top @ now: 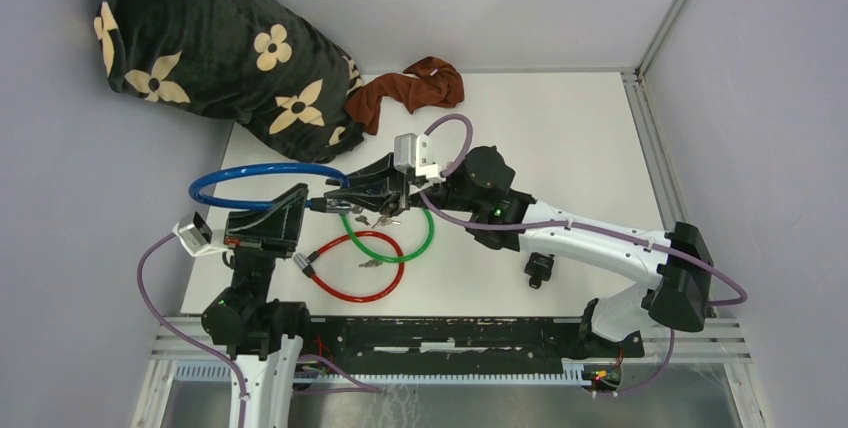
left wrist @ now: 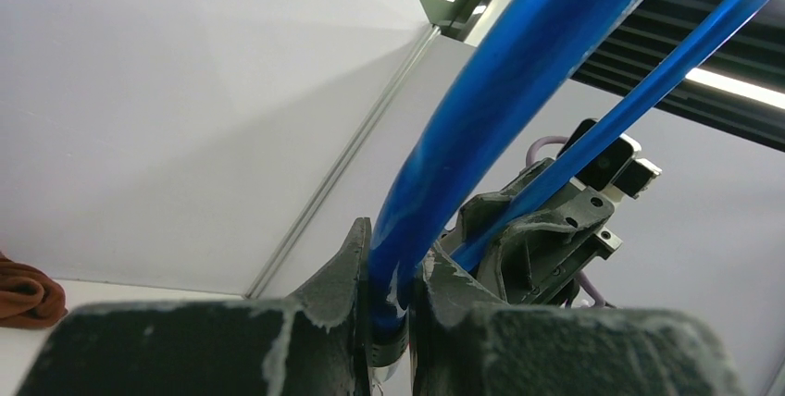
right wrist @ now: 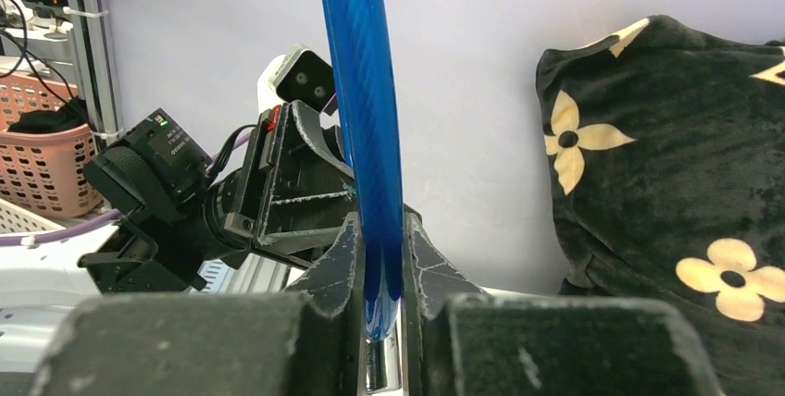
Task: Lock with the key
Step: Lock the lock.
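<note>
Top view: blue cable lock (top: 262, 170) spans between left gripper (top: 303, 200) and right gripper (top: 340, 188) at the tabletop (top: 560, 138) left side; keys (top: 378, 218) just beside.
Left wrist: left gripper clamped around the blue cable.
Right wrist: right gripper pinches it too.

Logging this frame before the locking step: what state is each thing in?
left gripper: shut on the blue cable lock
right gripper: shut on the blue cable lock
blue cable lock: held aloft between both grippers; latched or not, cannot tell
green cable lock: lying looped on the table
red cable lock: lying looped on the table
brown cloth: crumpled
floral blanket: bunched up
</note>
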`<control>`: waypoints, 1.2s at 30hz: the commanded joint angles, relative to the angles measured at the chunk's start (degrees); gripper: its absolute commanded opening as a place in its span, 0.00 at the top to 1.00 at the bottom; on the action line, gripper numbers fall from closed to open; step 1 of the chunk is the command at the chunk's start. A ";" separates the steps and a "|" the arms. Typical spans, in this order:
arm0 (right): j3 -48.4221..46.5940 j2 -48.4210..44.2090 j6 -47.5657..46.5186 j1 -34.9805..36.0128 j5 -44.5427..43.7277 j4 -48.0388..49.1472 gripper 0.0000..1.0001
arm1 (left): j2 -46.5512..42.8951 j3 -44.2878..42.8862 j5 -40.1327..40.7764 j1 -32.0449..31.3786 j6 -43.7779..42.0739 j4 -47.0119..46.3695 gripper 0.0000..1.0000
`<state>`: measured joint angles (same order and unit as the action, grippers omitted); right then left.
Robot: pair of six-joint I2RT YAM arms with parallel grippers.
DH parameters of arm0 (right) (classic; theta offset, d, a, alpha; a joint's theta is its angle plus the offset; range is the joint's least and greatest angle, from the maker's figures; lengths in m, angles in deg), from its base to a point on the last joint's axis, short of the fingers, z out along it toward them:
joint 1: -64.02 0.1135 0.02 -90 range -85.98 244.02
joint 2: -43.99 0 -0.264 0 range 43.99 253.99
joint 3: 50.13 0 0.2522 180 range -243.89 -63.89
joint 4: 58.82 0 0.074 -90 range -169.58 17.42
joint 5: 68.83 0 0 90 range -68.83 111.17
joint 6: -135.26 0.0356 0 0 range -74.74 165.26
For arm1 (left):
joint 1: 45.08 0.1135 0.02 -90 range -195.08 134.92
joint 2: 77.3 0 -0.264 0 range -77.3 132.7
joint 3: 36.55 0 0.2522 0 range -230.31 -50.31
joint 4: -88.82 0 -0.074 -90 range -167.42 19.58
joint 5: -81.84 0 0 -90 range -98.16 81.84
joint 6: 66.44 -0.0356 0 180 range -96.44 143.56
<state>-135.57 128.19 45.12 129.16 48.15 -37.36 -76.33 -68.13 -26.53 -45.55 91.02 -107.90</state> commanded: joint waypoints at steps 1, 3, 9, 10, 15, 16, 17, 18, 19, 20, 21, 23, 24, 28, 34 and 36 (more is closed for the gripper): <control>-1.48 4.17 -1.84 1.48 2.28 -8.54 1.00 | -0.44 -2.12 0.04 -0.15 4.18 -5.48 0.98; -1.87 4.70 -2.74 1.48 2.26 -10.34 1.00 | -0.45 -2.21 0.21 -0.15 4.19 -5.54 0.98; -1.58 2.98 -4.08 0.88 2.11 -11.82 0.83 | -0.45 -1.71 0.07 -0.15 2.99 -5.16 0.98; -1.58 2.61 -4.08 0.69 2.12 -11.81 0.80 | -0.45 -1.61 -0.01 -0.15 2.78 -4.90 0.98; -1.05 0.96 -4.66 0.25 1.78 -12.20 0.67 | -0.44 -1.36 -0.37 -0.15 1.99 -4.84 0.98; -0.98 0.62 -4.88 0.16 1.85 -12.38 0.63 | -0.45 -1.29 -0.43 -0.15 1.83 -4.83 0.98; -0.64 0.20 -5.23 0.12 2.05 -12.75 0.60 | -0.45 -1.25 -0.50 -0.15 1.76 -4.73 0.98; -0.33 -0.31 -5.45 -0.08 2.44 -12.93 0.58 | -0.45 -1.20 -0.52 -0.15 1.74 -4.73 0.98; 0.01 -0.77 -5.40 -0.38 3.04 -12.95 0.56 | -0.45 -1.17 -0.49 -0.15 1.68 -4.71 0.98; 0.28 -1.39 -5.18 -0.67 3.58 -12.96 0.55 | -0.42 -1.15 -0.51 -0.12 1.63 -4.71 0.98; 0.56 -1.94 -4.97 -1.02 4.61 -13.10 0.53 | -0.40 -1.11 -0.51 -0.13 1.56 -4.68 0.98; 0.54 -3.16 -4.76 -1.54 6.62 -14.20 0.49 | -0.42 -1.07 -0.48 -0.15 1.40 -4.60 0.98; 0.23 -3.52 -5.33 -1.75 7.67 -15.97 0.48 | -0.44 -1.01 -0.54 -0.15 1.32 -4.55 0.98; -0.18 -5.21 -8.85 -3.28 10.88 -24.43 0.45 | -0.45 -0.98 -0.70 -0.15 1.08 -4.38 0.98; -2.50 -4.73 -9.68 -5.83 13.47 -32.73 0.47 | -0.45 -0.90 -0.70 -0.15 0.90 -4.38 0.98; -3.46 -4.26 -9.61 -5.98 12.70 -33.54 0.49 | -0.45 -0.98 -0.70 -0.15 0.84 -4.40 0.98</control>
<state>-135.51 123.95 36.35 123.74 59.39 -65.47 -76.35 -67.91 -27.74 -45.79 91.06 -108.86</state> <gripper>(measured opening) 0.522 0.177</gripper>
